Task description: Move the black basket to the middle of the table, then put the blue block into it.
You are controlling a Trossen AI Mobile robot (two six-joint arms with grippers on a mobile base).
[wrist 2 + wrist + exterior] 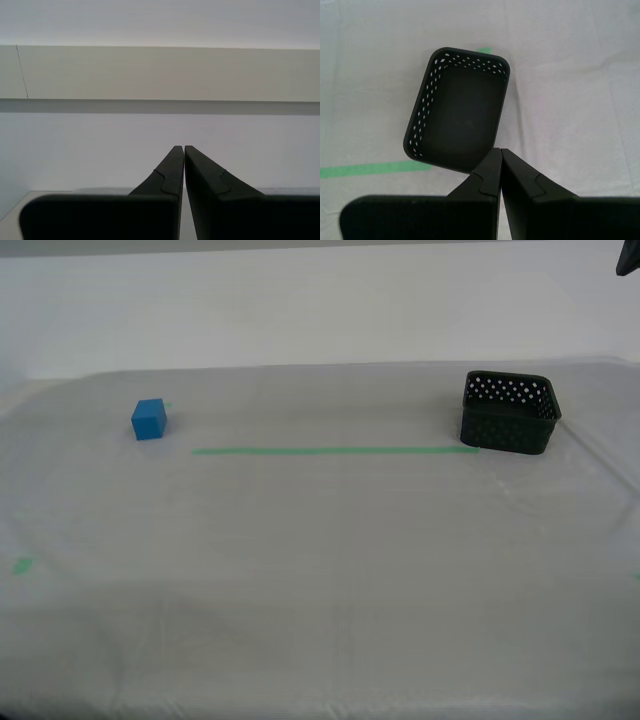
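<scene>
The black basket (508, 412) stands empty on the table (320, 580) at the exterior view's right, at the end of the green tape line (335, 450). The blue block (149, 419) sits far off at that view's left. In the first wrist view the basket (457, 110) lies below my first gripper (500, 152), which hangs above it, shut and holding nothing. My second gripper (184, 149) is shut too, pointing at a bare wall, away from the table. Only a dark bit of an arm (628, 260) shows at the exterior view's top right corner.
The whitish cloth is wrinkled near the basket. Small green tape bits (22, 565) lie near the exterior view's left edge. A white wall (320, 310) stands behind the table.
</scene>
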